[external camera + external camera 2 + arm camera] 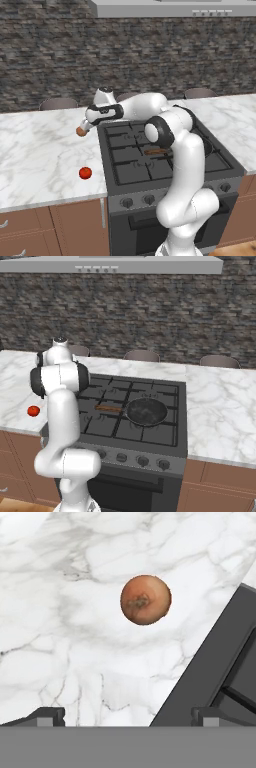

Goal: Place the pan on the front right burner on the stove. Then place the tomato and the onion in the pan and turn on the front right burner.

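At the upper middle of the hand view lies the onion on the counter, under our wide, empty fingers; pan set, we judge descent next.

Both base views look forward and down from behind the arm, left and right, sharing the stove and marble desk. The hand view looks close down on the desk, onion toward 12 o'clock, stove edge at 4 o'clock.
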{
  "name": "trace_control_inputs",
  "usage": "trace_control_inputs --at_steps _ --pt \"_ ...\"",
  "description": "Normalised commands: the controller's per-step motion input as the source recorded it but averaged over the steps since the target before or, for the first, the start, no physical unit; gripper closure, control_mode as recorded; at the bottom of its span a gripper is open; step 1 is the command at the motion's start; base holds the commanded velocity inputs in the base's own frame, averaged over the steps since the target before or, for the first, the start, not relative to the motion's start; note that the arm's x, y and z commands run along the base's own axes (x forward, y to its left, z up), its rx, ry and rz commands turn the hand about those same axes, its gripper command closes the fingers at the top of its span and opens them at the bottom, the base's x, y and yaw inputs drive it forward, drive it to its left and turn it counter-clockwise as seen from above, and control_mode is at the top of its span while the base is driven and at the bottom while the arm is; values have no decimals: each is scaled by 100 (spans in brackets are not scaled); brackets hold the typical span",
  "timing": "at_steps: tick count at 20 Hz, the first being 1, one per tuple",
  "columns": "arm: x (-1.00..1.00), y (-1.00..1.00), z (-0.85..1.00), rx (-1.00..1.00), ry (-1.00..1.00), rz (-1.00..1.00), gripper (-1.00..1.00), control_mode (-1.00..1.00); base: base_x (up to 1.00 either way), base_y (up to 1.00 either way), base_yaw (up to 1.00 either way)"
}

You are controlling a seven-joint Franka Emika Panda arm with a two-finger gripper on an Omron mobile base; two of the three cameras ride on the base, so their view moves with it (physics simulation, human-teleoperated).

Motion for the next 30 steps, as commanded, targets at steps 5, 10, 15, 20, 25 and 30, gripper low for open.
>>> trace_control_inputs --at_steps 5,10,15,20,25,30 --pt "15 7 -14 0 0 1 -100 -100 0 0 0" --pt "13 4 -6 0 0 1 -100 -100 0 0 0" --pt "16 8 -6 0 0 0 -100 -100 0 0 0" --pt "17 11 -12 0 0 0 -100 -100 0 0 0" --pt "21 9 -10 0 0 0 -100 -100 0 0 0" --pt "21 7 -7 0 0 0 -100 -100 0 0 0"
